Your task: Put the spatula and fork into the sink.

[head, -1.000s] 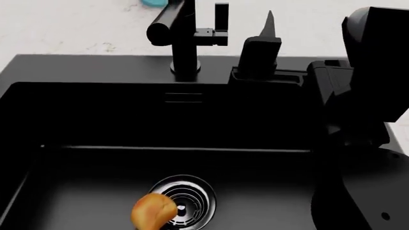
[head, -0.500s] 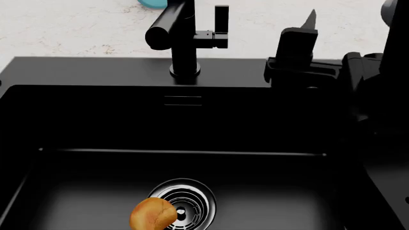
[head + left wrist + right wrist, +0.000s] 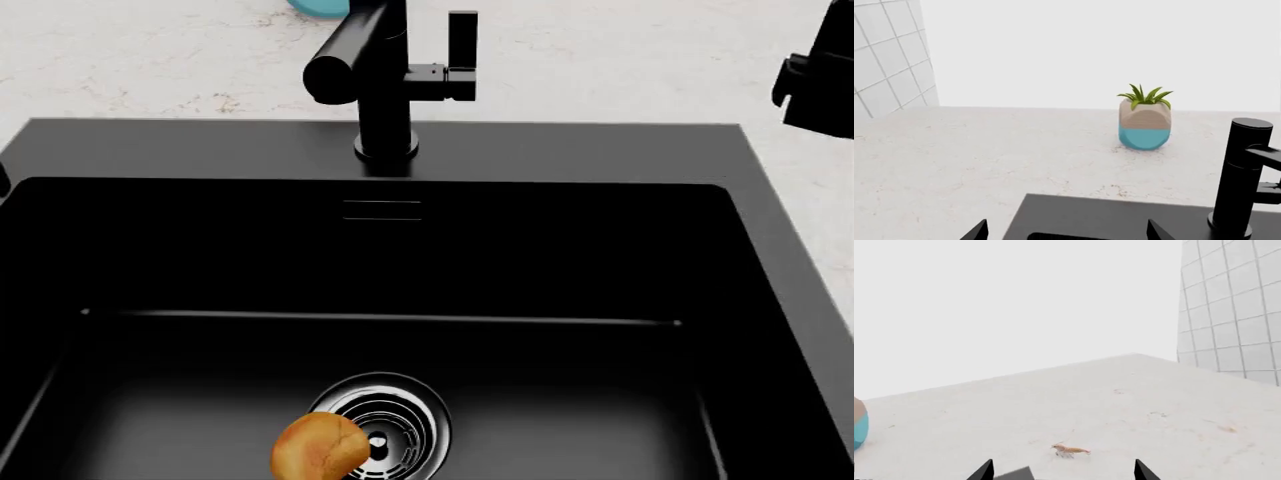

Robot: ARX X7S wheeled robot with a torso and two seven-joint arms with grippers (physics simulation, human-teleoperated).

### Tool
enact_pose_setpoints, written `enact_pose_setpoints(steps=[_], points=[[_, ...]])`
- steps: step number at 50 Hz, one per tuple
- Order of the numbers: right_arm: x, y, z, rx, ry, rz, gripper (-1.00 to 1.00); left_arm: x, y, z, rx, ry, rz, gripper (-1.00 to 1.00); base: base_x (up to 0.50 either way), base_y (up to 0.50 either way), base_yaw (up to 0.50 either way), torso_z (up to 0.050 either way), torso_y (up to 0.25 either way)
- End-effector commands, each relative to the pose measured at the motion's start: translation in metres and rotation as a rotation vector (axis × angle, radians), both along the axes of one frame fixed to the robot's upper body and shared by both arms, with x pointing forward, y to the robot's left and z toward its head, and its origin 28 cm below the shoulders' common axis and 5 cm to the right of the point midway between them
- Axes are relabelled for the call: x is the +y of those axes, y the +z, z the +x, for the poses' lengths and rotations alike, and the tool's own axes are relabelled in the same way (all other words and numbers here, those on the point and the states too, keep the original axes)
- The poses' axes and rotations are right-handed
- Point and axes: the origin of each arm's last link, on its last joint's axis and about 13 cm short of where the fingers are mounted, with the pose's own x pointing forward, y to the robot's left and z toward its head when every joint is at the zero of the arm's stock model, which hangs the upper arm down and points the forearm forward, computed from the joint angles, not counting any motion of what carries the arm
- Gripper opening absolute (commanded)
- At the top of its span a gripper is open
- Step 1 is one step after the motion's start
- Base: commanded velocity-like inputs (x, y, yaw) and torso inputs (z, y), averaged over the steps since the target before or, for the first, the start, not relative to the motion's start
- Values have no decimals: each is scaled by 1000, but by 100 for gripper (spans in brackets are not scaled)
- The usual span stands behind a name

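The sink (image 3: 561, 150) is a black basin with a chrome drain (image 3: 387, 420) and a black faucet (image 3: 380, 75). The spatula and the fork are out of view in every frame. In the left wrist view my left gripper (image 3: 1066, 232) is open, its fingertips (image 3: 977, 231) wide apart above the sink's back rim (image 3: 1107, 217), with the faucet (image 3: 1241, 180) to one side. In the right wrist view my right gripper (image 3: 1062, 472) is open and empty over the pale counter (image 3: 1121, 410). Only a piece of my right arm (image 3: 817, 80) shows in the head view.
An orange-brown lump of food (image 3: 318, 448) lies beside the drain. A small plant in a beige-and-teal pot (image 3: 1145, 125) stands on the counter behind the sink. A little shrimp (image 3: 1071, 450) lies on the counter ahead of the right gripper. Tiled walls (image 3: 1231, 310) close both sides.
My right arm has swung off to the right from above the sink's back rim and has almost left the head view. The food lump has not moved.
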Motion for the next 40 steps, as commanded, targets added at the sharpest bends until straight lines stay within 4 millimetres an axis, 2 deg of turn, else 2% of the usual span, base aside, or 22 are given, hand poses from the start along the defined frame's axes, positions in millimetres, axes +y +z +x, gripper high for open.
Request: enact_pose_setpoints(steps=[1, 19, 27, 40], points=[[-26, 13, 0, 6, -110, 59, 100, 3, -1, 5, 3, 3, -26, 100, 0, 0, 0, 0, 0], [-49, 12, -14, 57, -378, 51, 100, 5, -5, 6, 10, 11, -32, 100, 0, 0, 0, 0, 0], [-55, 6, -18, 80, -425, 29, 100, 4, -6, 5, 12, 10, -33, 100, 0, 0, 0, 0, 0], [-63, -7, -22, 110, -490, 85, 100, 5, -6, 1, 12, 13, -31, 100, 0, 0, 0, 0, 0]])
